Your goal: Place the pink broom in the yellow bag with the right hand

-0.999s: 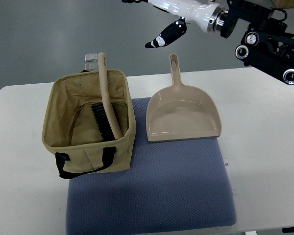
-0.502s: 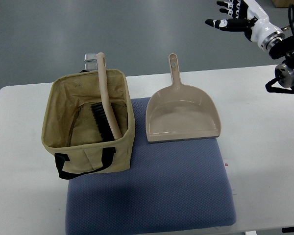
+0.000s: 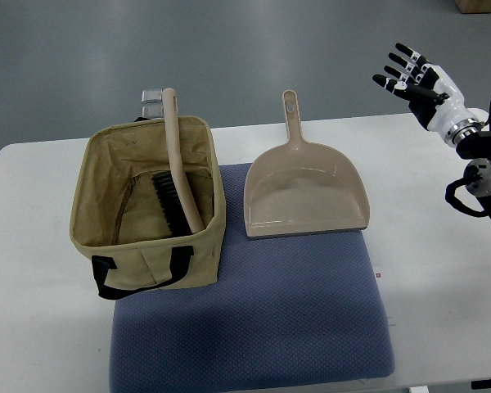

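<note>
The pink broom [image 3: 178, 155] stands tilted inside the yellow bag [image 3: 147, 250]. Its black bristles rest on the bag's floor and its handle leans over the far rim. The bag sits on the left end of a blue mat [image 3: 254, 319]. My right hand [image 3: 409, 74] is at the far right, above the table's back edge, well away from the bag. Its fingers are spread and hold nothing. The left arm does not show.
A pink dustpan [image 3: 304, 192] lies on the mat to the right of the bag, handle pointing away. A small clear item [image 3: 151, 100] stands behind the bag. The white table [image 3: 442, 270] extends to the right under my arm.
My right arm has swung from above the dustpan to the far right and come down lower. The hand stays open. The broom and bag have not moved.
</note>
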`<action>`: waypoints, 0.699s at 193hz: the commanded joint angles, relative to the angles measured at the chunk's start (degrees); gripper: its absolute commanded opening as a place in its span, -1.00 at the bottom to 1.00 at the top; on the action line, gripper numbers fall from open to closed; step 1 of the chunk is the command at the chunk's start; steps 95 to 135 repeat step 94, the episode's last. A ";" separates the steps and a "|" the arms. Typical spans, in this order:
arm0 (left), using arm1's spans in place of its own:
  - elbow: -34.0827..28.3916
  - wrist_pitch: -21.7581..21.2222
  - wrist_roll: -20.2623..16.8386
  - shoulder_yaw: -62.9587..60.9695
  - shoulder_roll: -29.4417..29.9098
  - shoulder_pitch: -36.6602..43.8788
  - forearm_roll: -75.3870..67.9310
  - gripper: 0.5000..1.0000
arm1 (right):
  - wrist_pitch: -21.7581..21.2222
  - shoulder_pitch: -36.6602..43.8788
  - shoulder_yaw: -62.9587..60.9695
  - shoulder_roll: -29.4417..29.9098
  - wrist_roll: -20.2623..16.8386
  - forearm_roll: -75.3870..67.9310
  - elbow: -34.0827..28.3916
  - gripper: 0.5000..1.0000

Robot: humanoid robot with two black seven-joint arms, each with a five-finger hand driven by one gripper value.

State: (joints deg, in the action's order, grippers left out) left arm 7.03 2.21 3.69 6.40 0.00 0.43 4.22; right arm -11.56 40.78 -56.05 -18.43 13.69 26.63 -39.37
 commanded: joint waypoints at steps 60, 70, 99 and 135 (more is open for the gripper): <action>0.00 -0.01 0.00 0.02 0.00 0.01 0.00 1.00 | -4.87 -2.29 -4.33 4.20 -1.74 -0.27 4.13 0.72; 0.00 -0.01 0.00 0.02 0.00 0.01 0.00 1.00 | -4.87 -2.29 -4.51 4.37 -1.74 -0.27 4.13 0.72; 0.00 -0.01 0.00 0.02 0.00 0.01 0.00 1.00 | -4.87 -2.29 -4.42 4.46 -1.74 -0.27 4.13 0.72; 0.00 -0.01 0.00 0.02 0.00 0.01 0.00 1.00 | -4.87 -2.29 -4.42 4.46 -1.74 -0.27 4.13 0.72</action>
